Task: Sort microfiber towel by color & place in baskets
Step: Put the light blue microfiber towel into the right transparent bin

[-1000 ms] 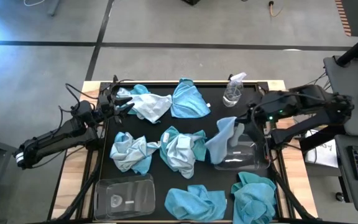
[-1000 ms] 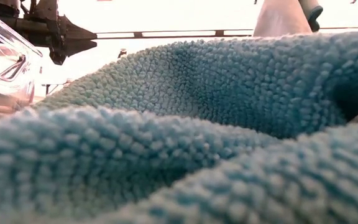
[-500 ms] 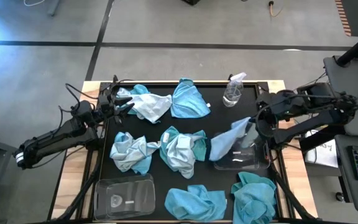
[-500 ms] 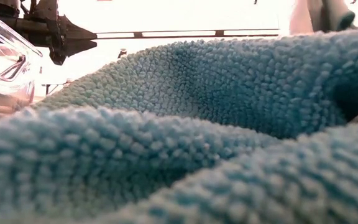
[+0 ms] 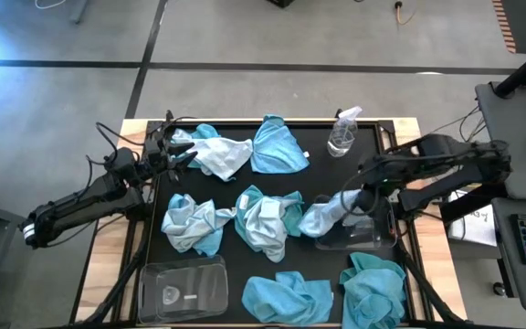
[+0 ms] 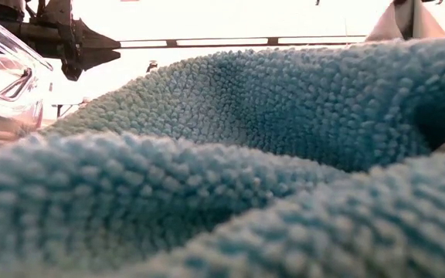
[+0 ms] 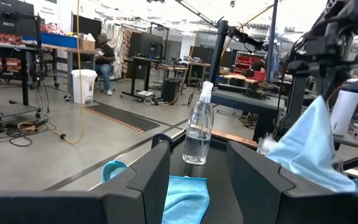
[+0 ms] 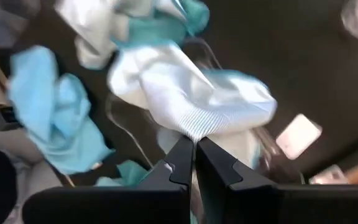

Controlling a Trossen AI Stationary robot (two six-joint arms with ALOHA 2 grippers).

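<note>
Several microfiber towels lie crumpled on the black mat (image 5: 318,155), some bright turquoise (image 5: 286,297), some pale (image 5: 217,157). My right gripper (image 5: 362,195) is shut on a pale light-blue towel (image 5: 329,212) over the left end of the right basket (image 5: 373,236). The left basket (image 5: 183,288) stands at the near left with no towel in it. My left gripper (image 5: 177,152) waits open at the mat's far left, holding nothing. In the low view a turquoise towel (image 6: 222,154) fills the front, with the held towel (image 6: 404,23) behind it. My right gripper pinches a bunched fold of the pale towel (image 8: 197,127) between its two fingers (image 8: 180,160). The fingers slant steeply down from the table's right side. The towel hangs slack below them, and its lower part (image 5: 316,219) sags onto the basket's left end.
A small clear spray bottle (image 5: 341,135) stands upright at the far edge, right of centre. Another turquoise towel (image 5: 373,283) lies just near of the right basket. Wooden table borders (image 5: 108,265) and black frame rails flank the mat.
My right gripper has sunk and come toward the table's near edge, tipping from a shallow slant to point steeply down and rolling as it went. It has stayed shut. The pale towel has come down with it, and now sits bunched at the right basket's left end.
</note>
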